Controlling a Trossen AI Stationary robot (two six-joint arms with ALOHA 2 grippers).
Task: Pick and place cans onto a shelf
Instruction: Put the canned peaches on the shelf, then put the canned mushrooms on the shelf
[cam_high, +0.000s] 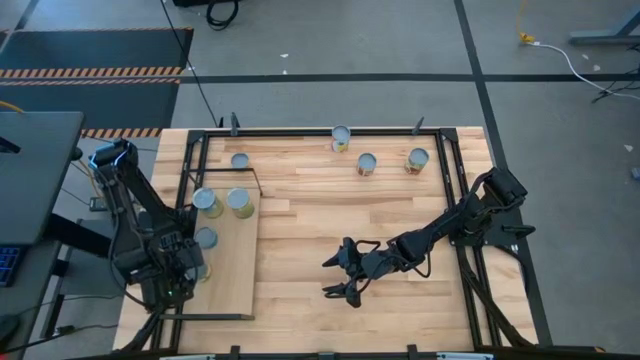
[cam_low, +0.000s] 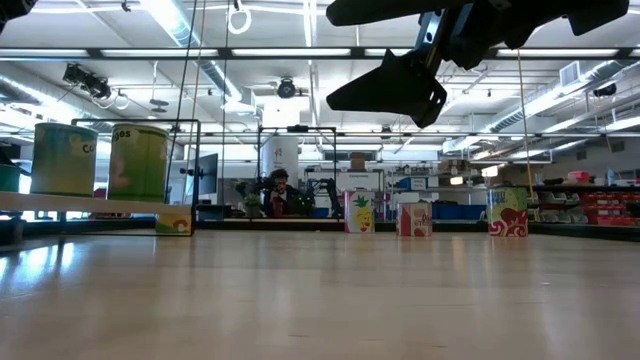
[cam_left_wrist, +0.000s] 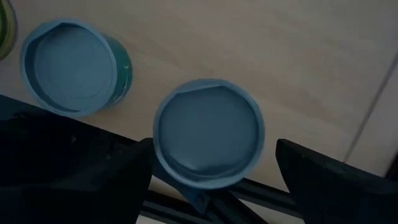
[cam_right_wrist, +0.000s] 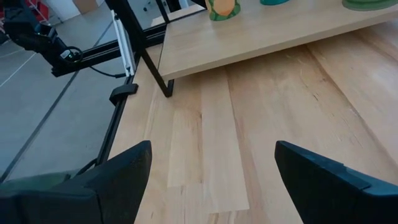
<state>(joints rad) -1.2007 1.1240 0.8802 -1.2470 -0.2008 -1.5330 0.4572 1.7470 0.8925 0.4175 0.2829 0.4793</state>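
Three cans (cam_high: 366, 164) stand at the counter's (cam_high: 330, 230) twelve o'clock edge. Left gripper (cam_high: 190, 268) sits spread around a can (cam_left_wrist: 208, 132) on the shelf (cam_high: 232, 270). Right gripper (cam_high: 338, 276) hovers spread at mid-counter.

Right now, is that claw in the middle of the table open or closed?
Open. The right gripper hovers over bare tabletop, its fingers spread wide with nothing between them.

A lab or workshop: ceiling strip lights (cam_low: 300, 52), storage shelves (cam_low: 590, 200) and floor cables (cam_high: 560, 50) beyond the counter (cam_high: 330, 220).

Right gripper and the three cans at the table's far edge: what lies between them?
Only bare tabletop between the right gripper and those cans, seen in the high view.
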